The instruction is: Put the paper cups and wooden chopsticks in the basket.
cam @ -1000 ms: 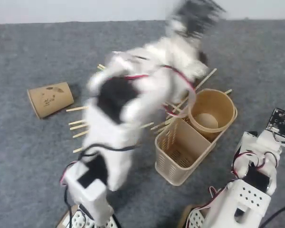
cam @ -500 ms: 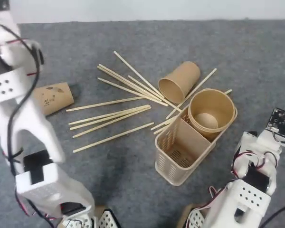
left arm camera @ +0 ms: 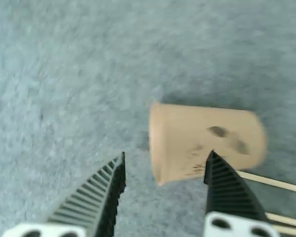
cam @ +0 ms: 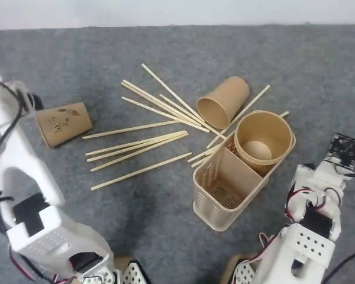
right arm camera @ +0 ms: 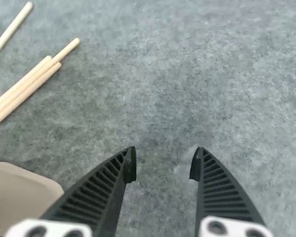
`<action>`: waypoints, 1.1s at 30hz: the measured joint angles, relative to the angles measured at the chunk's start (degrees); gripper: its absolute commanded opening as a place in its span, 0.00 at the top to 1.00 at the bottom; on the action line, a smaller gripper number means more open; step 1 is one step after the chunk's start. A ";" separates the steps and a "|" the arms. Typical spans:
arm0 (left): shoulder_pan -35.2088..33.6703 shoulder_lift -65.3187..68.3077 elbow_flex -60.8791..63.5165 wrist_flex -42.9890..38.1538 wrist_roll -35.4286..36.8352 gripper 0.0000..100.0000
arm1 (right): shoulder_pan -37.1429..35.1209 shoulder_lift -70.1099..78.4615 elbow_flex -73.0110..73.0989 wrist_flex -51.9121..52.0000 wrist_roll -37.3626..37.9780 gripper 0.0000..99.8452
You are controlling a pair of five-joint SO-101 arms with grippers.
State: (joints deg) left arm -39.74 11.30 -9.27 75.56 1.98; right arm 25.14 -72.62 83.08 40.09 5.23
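While the left fingers [left arm camera: 106, 197] are hanging partly open just above the printed paper cup [left arm camera: 207, 138], which is lying on its side at the left of the grey tabletop [cam: 165, 236], one finger is seemingly lining up over the cup's wall. Closing from there is risking crushing it or rolling it toward the chopsticks [cam: 139, 145]. The right fingers [right arm camera: 108, 190] are sitting moderately parted near the basket [cam: 208, 204].

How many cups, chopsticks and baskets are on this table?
Cups: 3
Chopsticks: about 13, as some overlap
Basket: 1
Total: about 17
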 measured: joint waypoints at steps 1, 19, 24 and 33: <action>-0.62 0.00 2.29 -1.76 0.26 0.75 | -0.53 0.00 0.09 -0.44 0.44 0.81; 5.98 0.18 17.67 -18.99 1.93 0.75 | -1.49 0.00 0.09 -0.88 1.32 0.81; 9.14 0.09 21.10 -22.59 3.96 0.75 | -1.49 0.00 0.09 -0.88 1.32 0.81; 9.76 0.09 22.07 -24.70 4.13 0.76 | -1.49 0.00 0.09 -0.88 1.32 0.81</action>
State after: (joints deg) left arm -29.98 11.38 12.79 50.86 6.11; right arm 23.65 -72.62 83.16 39.21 6.55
